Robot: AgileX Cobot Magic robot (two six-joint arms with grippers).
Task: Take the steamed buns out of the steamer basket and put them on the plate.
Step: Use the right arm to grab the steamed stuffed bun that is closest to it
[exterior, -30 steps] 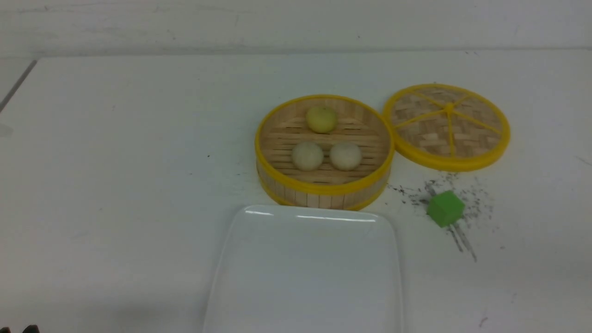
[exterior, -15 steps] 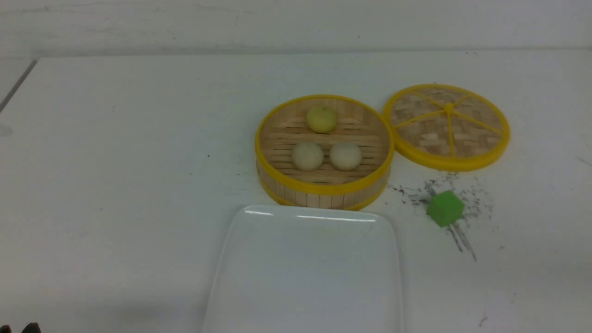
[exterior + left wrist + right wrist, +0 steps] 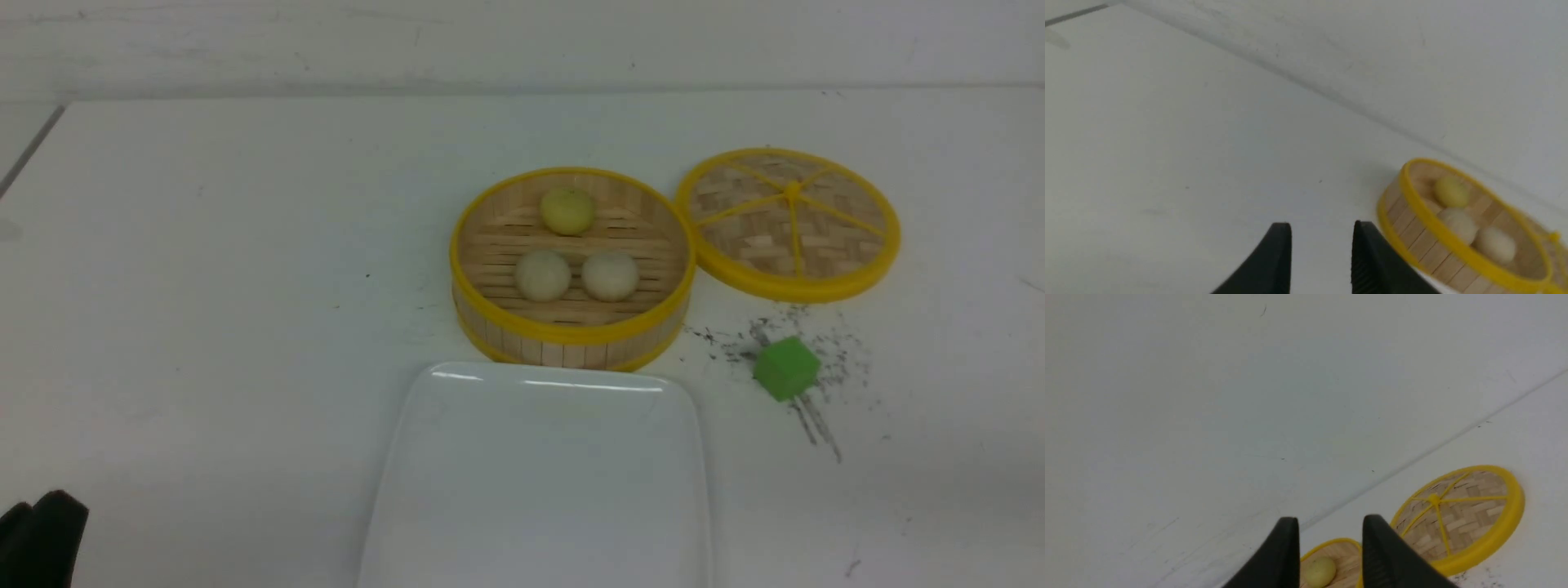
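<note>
White worktop (image 3: 204, 286), seen from the front. In the lower left corner a dark tip of the left arm (image 3: 41, 543) shows. Its wrist camera shows the left pincer (image 3: 1321, 228) with fingers apart, gripping nothing. At lower centre lies the white plate (image 3: 539, 490). Just above it, the steamer basket (image 3: 571, 333) holds all three steamed buns (image 3: 542, 275). To the right lie a woven lid (image 3: 788, 222) and a green cube (image 3: 785, 368). The right pincer (image 3: 1330, 522), seen from its wrist camera, is likewise apart.
</note>
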